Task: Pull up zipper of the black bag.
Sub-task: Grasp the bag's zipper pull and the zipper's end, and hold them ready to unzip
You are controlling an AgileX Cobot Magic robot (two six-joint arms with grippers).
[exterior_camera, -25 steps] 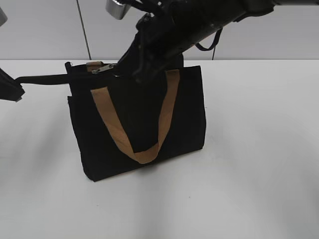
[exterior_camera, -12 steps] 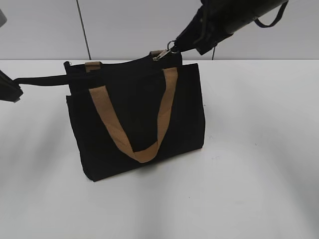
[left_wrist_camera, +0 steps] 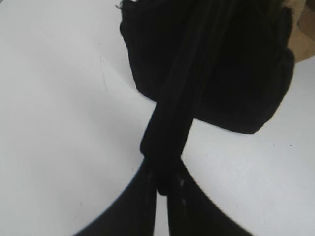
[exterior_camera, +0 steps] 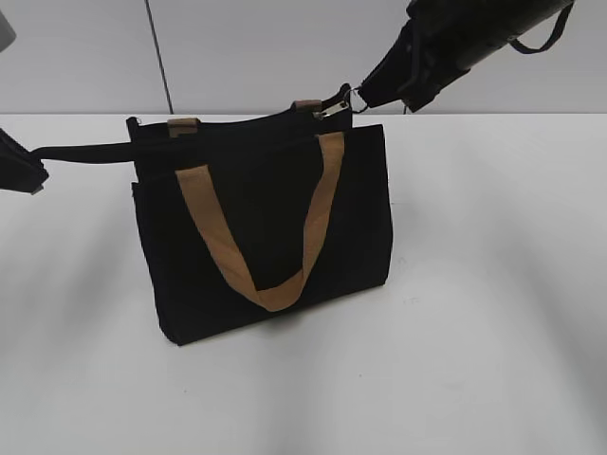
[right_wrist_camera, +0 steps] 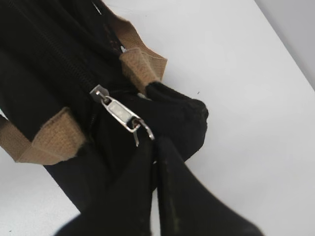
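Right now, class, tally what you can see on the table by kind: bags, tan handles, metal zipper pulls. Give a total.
Black bag: 1
Tan handles: 2
Metal zipper pull: 1
Total: 4

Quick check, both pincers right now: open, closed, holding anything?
Left pincer: closed on the black fabric strap at the black fabric tote bag.
Right pincer: closed on the ring of the silvery metal zipper pull.
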